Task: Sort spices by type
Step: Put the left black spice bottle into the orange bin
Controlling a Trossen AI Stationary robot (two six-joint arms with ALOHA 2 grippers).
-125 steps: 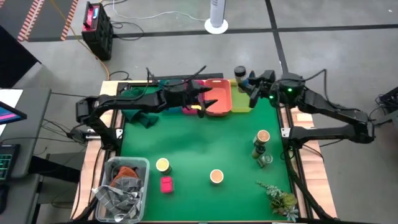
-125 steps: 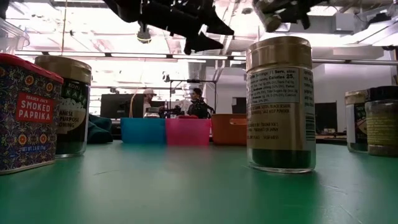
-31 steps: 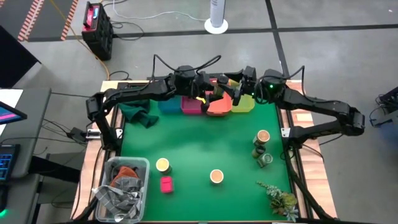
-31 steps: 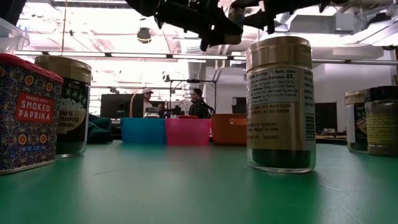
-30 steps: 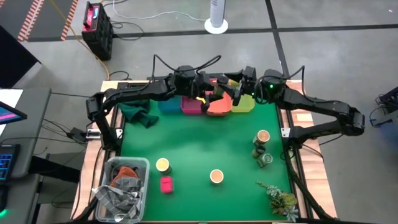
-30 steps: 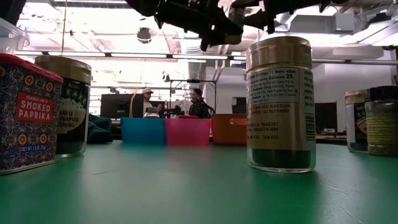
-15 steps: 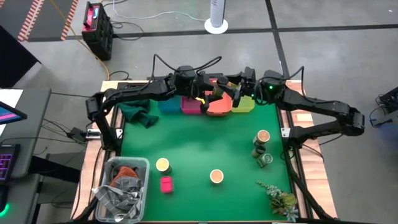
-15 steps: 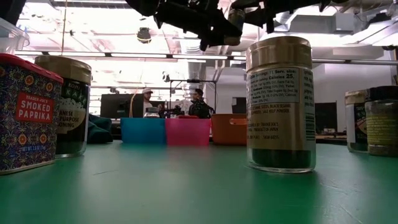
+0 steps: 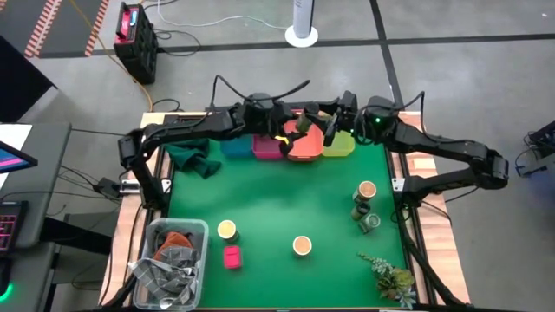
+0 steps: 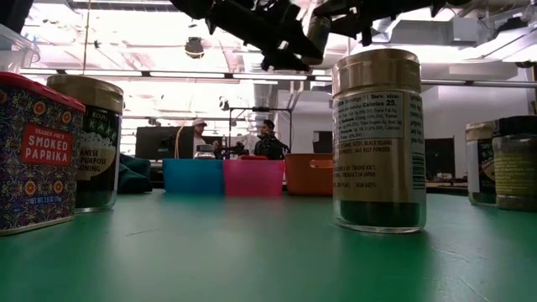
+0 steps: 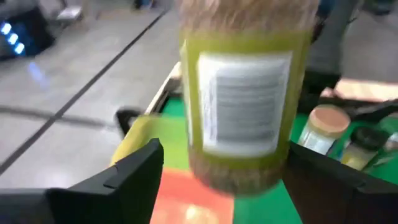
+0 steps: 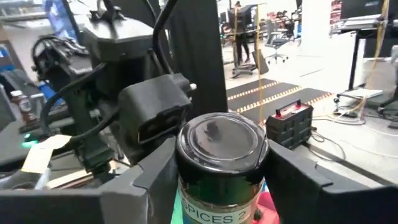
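A glass spice jar [image 12: 221, 155] with a dark lid and a green label is held in the air over the orange bin [image 9: 303, 151] by my right gripper [image 12: 221, 186], which is shut on it. My left gripper [image 11: 224, 155] is open; its two fingers stand on either side of the same jar [image 11: 242, 93], and I cannot tell whether they touch it. In the high view the two grippers meet at the far edge, left gripper [image 9: 297, 128] and right gripper [image 9: 332, 128]. Several other spices stand upright on the green mat. My right gripper pinches the jar by its dark lid [image 12: 222, 140], one finger on each side. The jar is lifted clear, with its lid end up.
Blue [image 9: 234, 146], pink [image 9: 269, 147], orange and yellow [image 9: 340, 144] bins line the far edge. Tan-lidded jars [image 9: 226, 230] [image 9: 302, 246] [image 9: 367, 189], a pink box [image 9: 231, 256] and dark jars [image 9: 364, 215] stand nearer. A clear tub of cloths [image 9: 169, 260] and a plant sprig [image 9: 390, 279] fill the near corners.
My left gripper has edged toward the jar held by my right gripper and tipped a little. The right gripper and the jar have moved left to above the orange bin.
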